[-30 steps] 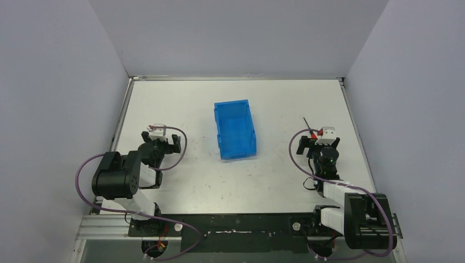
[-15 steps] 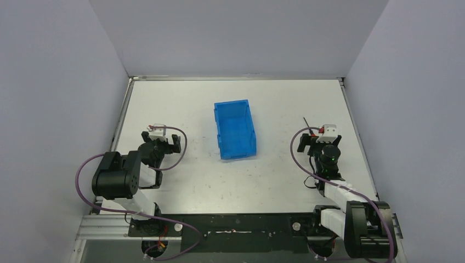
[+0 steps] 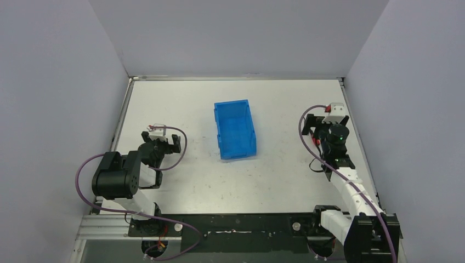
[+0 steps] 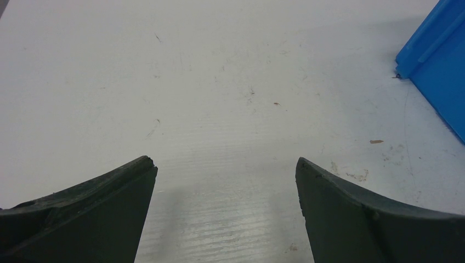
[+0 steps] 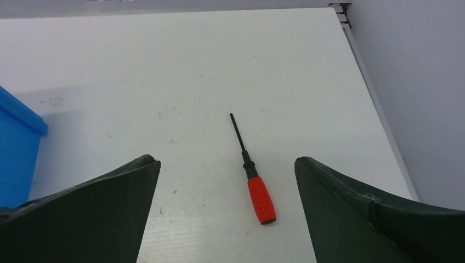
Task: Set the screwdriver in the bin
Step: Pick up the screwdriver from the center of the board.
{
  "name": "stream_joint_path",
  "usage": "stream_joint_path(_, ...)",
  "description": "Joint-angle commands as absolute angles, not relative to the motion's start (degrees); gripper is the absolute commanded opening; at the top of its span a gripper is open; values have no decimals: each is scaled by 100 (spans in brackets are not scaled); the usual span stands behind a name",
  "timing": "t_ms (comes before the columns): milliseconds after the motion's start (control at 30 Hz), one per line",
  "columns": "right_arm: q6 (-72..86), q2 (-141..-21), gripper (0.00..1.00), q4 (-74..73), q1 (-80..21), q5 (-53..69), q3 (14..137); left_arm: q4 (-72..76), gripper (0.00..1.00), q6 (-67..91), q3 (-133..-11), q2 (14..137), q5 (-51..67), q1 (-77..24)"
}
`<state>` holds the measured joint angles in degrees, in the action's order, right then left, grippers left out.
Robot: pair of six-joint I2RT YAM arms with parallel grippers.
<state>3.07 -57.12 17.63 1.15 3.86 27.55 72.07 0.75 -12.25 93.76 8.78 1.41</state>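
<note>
The screwdriver [image 5: 261,199] has a red handle and a thin black shaft pointing away; it lies flat on the white table. In the right wrist view it lies between my open right gripper's [image 5: 225,160] fingers, nearer the right one and not touched. In the top view my right gripper [image 3: 317,125] covers part of it. The blue bin [image 3: 236,130] stands at mid-table, left of the right gripper; a corner shows in the right wrist view [image 5: 16,147]. My left gripper [image 3: 162,141] is open and empty, left of the bin [image 4: 438,71].
Grey walls close in the white table [image 3: 274,175] on the left, back and right. The table's right edge rail [image 5: 378,115] runs well to the right of the screwdriver. Purple cables [image 3: 302,137] loop beside both wrists.
My right arm has reached out toward the back of the table, and its gripper now sits over the screwdriver. The left arm and the bin have not moved.
</note>
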Motion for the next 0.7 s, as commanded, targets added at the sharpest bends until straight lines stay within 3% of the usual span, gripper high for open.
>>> stream_joint_path(0, 366, -5717, 100, 593, 158, 254, 3730, 7348, 97, 31, -1283, 9262, 888, 114)
stream_joint_path(667, 58, -7290, 100, -2443, 167, 410, 6844, 7355, 97, 31, -1283, 9263, 888, 114)
